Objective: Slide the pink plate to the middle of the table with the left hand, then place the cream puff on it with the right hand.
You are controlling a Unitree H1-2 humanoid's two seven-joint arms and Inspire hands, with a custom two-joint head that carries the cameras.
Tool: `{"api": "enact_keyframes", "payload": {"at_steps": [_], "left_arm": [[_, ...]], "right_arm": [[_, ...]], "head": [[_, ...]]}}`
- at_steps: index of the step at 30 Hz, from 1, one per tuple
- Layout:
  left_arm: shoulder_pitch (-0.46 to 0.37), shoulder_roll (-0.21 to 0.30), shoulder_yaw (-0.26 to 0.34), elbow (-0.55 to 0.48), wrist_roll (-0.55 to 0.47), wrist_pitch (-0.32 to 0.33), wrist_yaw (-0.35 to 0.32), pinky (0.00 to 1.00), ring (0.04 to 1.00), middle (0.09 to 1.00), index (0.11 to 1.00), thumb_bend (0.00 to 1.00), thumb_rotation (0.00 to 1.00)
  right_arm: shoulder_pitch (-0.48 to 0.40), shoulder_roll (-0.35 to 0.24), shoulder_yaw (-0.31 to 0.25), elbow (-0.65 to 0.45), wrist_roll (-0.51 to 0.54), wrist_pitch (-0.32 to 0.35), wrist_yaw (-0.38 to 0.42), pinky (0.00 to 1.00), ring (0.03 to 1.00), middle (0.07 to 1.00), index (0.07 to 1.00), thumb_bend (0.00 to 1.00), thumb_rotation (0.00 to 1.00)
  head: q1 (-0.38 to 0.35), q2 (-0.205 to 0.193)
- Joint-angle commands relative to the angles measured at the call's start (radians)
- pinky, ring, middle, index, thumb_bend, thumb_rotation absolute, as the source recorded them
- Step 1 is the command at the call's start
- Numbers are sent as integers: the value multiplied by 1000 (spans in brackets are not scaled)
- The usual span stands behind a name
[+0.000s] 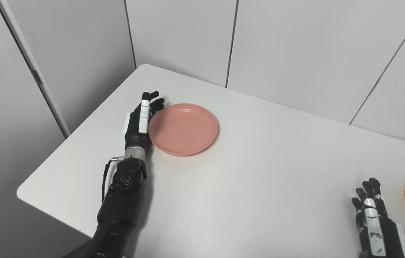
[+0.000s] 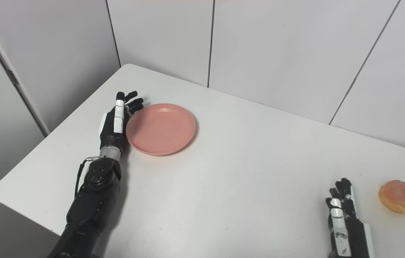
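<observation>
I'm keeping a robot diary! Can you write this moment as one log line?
left hand: open, against round pink plate edge | right hand: open, waiting beside glazed cream puff | white table: plate left

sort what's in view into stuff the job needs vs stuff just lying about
Needed for the job:
pink plate, left hand against its left rim, cream puff, right hand resting beside the puff, apart from it

Just there:
white table, grey wall panels; no other loose items

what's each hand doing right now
left hand: open, fingers bent, against the pink plate rim
right hand: open, holding nothing, beside the cream puff
</observation>
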Motion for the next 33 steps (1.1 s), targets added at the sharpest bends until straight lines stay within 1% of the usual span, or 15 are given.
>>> {"api": "enact_keyframes", "payload": {"at_steps": [1,4,11,15,17,21,25,26,27,31,32,33], "left_arm": [[-13,-3,-19,-36,-4,10,-35,806,795,776,767,791,1000],[-13,-14,-31,-43,-6,14,-46,807,791,769,759,813,1000],[-10,-35,-67,-68,8,36,-67,807,792,771,764,821,1000],[-4,-43,-87,-86,19,46,-69,805,792,770,763,770,1000],[-1,-42,-98,-91,26,50,-71,806,796,773,768,769,1000],[2,-38,-115,-96,21,51,-90,812,804,780,780,787,1000],[7,-38,-123,-102,22,49,-105,808,801,780,781,793,1000],[9,-39,-127,-107,24,55,-108,807,801,781,782,796,1000],[11,-39,-132,-111,27,60,-110,806,801,781,779,794,1000],[16,-40,-146,-120,35,69,-116,814,801,783,776,791,1000],[18,-42,-148,-123,36,74,-118,815,799,781,773,794,1000],[20,-43,-150,-129,35,83,-121,819,801,781,773,794,1000]], "right_arm": [[-23,2,-7,-25,8,-25,-2,1000,1000,999,1000,502,777],[-23,5,-9,-27,6,-24,-9,1000,1000,996,1000,503,758],[-22,9,-12,-33,14,-17,-9,1000,1000,993,998,501,765],[-23,11,-12,-33,7,-19,-14,1000,996,990,994,505,763],[-22,12,-12,-34,9,-18,-15,1000,994,988,992,513,763],[-24,10,-8,-30,7,-13,-17,1000,991,987,992,543,770],[-26,18,-10,-26,9,-8,-25,1000,979,977,982,575,755],[-29,21,-9,-20,10,-8,-27,1000,976,974,979,583,750],[-31,24,-9,-16,10,-8,-28,1000,973,968,973,604,752],[-37,32,-6,-8,5,-10,-31,1000,966,960,963,612,747],[-37,33,-6,-9,-1,-13,-33,1000,961,958,961,610,746],[-37,34,-5,-13,-8,-14,-37,1000,957,956,960,603,744]], "head": [[-2,1],[-4,4],[-14,12],[-24,21],[-33,28],[-62,46],[-86,57],[-109,68],[-118,72],[-158,88],[-158,88],[-174,93]]}}
